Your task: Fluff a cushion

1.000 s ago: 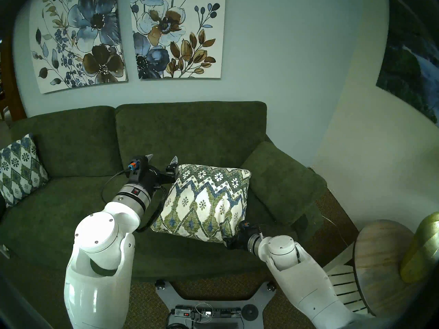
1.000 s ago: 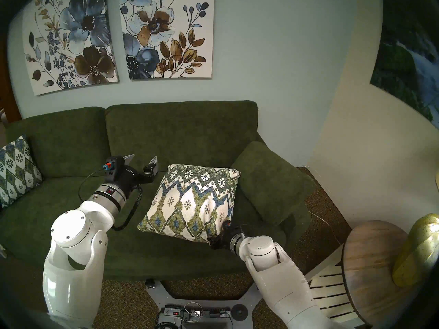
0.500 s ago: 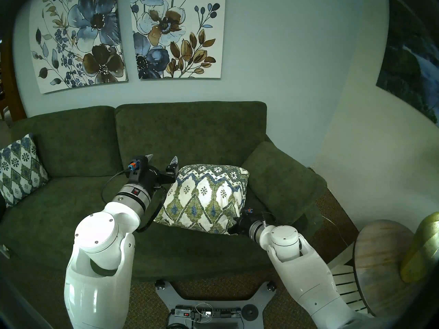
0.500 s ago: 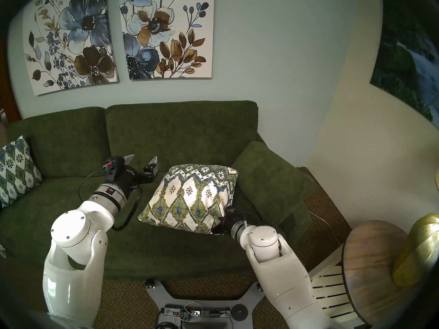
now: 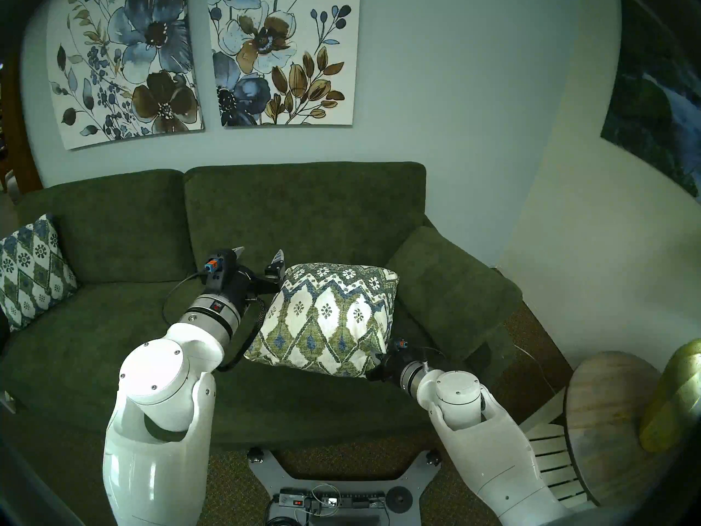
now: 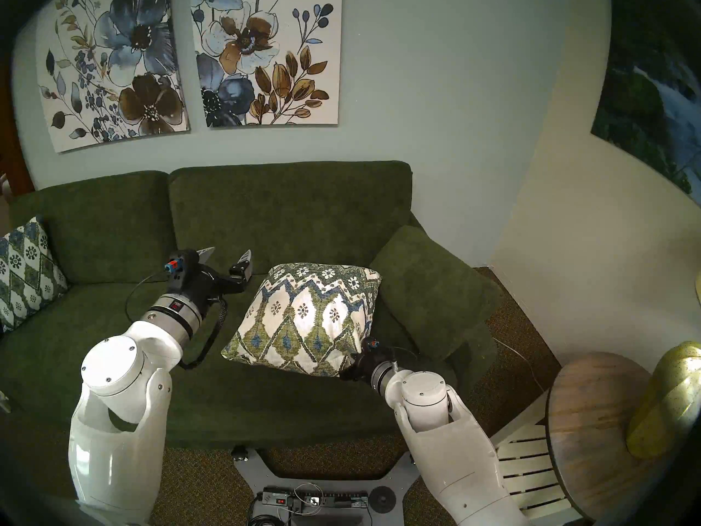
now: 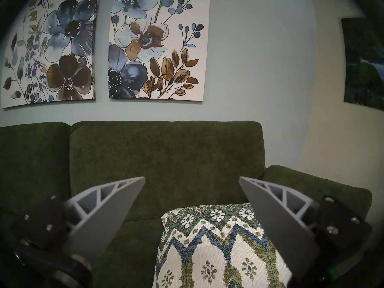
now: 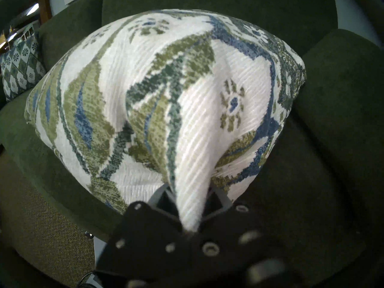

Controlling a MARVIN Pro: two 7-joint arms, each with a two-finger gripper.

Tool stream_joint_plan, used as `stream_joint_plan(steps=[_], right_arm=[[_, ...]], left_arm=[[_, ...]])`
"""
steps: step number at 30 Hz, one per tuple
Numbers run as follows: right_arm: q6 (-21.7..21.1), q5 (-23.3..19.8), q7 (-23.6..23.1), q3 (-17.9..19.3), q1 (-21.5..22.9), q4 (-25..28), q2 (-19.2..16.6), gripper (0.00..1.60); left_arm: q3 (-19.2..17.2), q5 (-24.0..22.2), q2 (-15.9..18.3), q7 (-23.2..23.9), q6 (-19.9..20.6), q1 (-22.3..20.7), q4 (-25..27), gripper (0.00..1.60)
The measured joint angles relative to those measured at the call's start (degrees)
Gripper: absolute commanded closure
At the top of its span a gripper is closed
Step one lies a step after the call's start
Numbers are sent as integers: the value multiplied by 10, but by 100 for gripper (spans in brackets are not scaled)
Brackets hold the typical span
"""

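Observation:
The cushion (image 5: pixel 326 316) is a plump cream pillow with olive and blue diamonds, lying tilted on the green sofa seat (image 5: pixel 95 343) near the right armrest. It also shows in the other head view (image 6: pixel 303 316). My right gripper (image 5: pixel 377 362) is shut on its near right corner; in the right wrist view the fabric (image 8: pixel 166 94) is pinched between the fingers (image 8: pixel 160 193). My left gripper (image 5: pixel 260 252) is open and empty, just left of the cushion's far left corner. In the left wrist view (image 7: pixel 192 178) the cushion (image 7: pixel 218 250) lies at the bottom, between the fingers.
A smaller, bluer patterned cushion (image 5: pixel 32 274) leans at the sofa's left end. The sofa's right armrest (image 5: pixel 451 293) lies beside the cushion. A round wooden side table (image 5: pixel 607 419) with a yellow-green object (image 5: pixel 675 396) and a white slatted piece (image 5: pixel 550 460) stand to the right.
My right gripper has closed on the cushion's near right corner and risen a little. The left arm has not moved.

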State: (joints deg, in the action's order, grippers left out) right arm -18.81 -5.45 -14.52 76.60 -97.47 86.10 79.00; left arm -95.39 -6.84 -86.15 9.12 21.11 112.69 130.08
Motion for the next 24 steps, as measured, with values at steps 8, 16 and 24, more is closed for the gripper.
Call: stream_joint_plan(steps=[8,16,24], right_arm=[[0,-9,1,25,20,-13,-7,160],[-1,-17,-1,38,32,-18,-18,160],[4,-18,4,36,25,-18,-16,160]], left_arm=[[0,1,-1,1,0,0,0,0],[-1,2,-2,2,0,0,0,0],[-1,3,-4,4,0,0,0,0]])
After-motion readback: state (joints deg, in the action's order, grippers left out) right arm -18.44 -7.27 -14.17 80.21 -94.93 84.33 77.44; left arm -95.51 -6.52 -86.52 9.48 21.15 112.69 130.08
